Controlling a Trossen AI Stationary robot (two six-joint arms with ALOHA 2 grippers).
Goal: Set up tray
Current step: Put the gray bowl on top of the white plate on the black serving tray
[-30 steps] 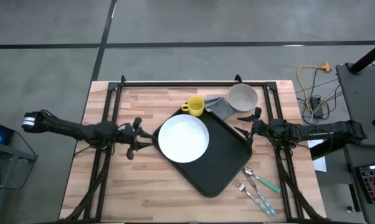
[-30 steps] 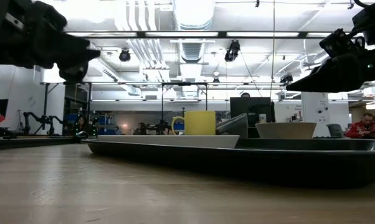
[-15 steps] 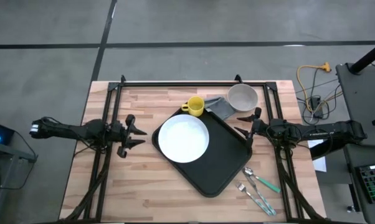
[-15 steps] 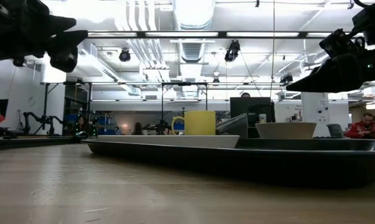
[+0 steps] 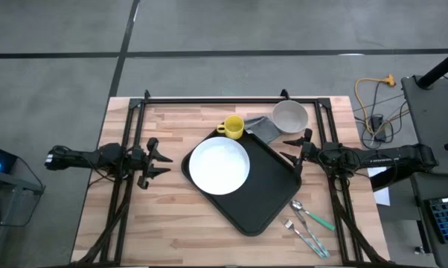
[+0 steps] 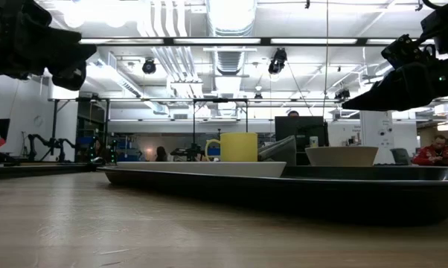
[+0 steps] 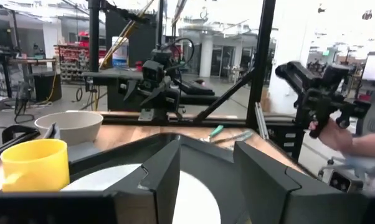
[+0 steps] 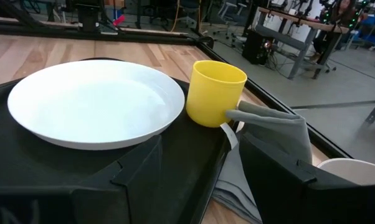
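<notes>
On the tray (image 5: 265,186) sit the plate (image 5: 219,165) & the mug; L gripper (image 5: 158,158) & R gripper (image 5: 296,147) flank it, both released, empty.

Tray (image 5: 265,186): solid black. Plate (image 5: 219,166): plain white. Mug (image 5: 233,127): solid yellow. Cloth (image 5: 265,128): grey. Bowl (image 5: 289,115): off-white with a grey-toned interior. Cutlery (image 5: 307,227): silver metal, with one teal handle. Desk (image 5: 172,223): light wood in butcher-block strips, edged by a black frame. Arms and each tool: dark black.
</notes>
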